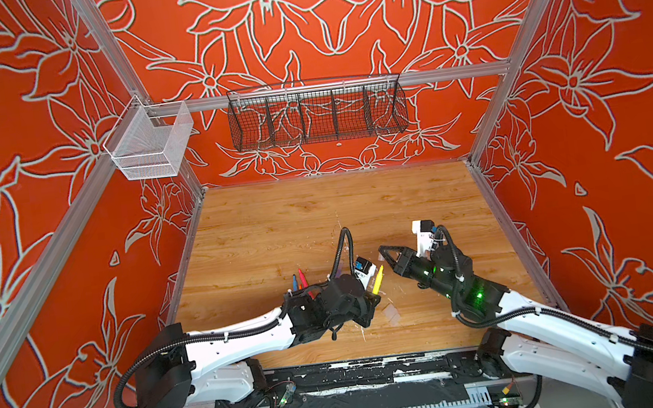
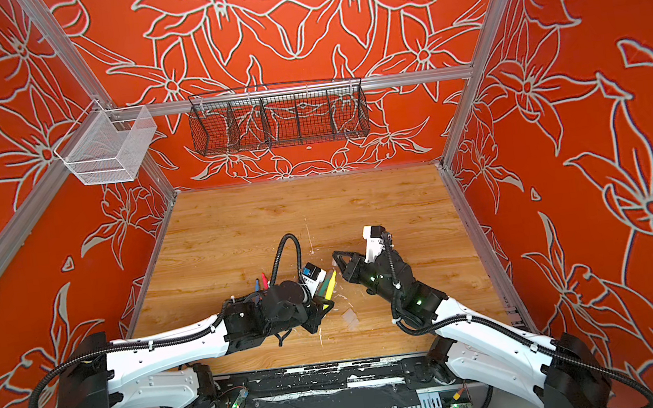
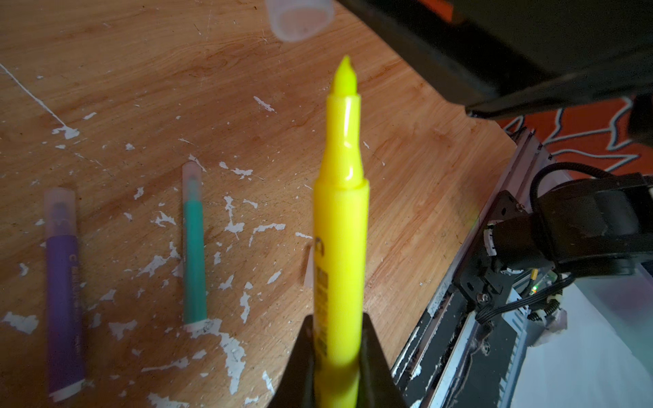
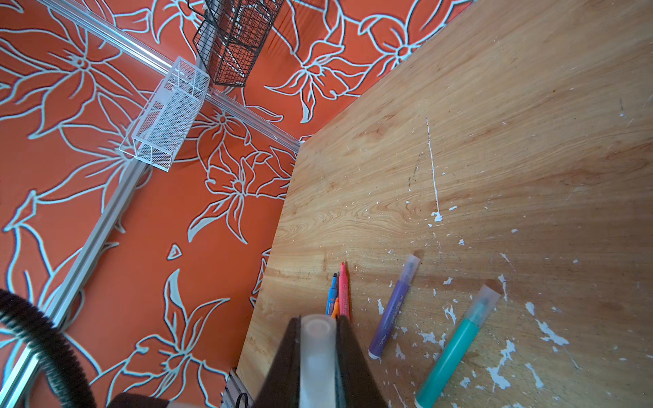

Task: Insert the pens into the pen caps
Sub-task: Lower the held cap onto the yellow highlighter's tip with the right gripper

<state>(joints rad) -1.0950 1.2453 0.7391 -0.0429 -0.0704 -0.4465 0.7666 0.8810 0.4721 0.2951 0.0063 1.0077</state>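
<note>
Though lost in top views, pen cap (image 4: 317, 349) shows between right fingers (image 4: 282, 364).

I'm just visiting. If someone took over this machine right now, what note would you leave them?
Grippers: the left gripper is shut on the yellow pen, nib bare, pointing at the cap with a gap between them. The right gripper is shut on a clear cap.
Done: purple pen and green pen lie capped on the table.
Left: cap the yellow one. The blue pen, orange pen and pink pen lie together, apparently uncapped.
</note>
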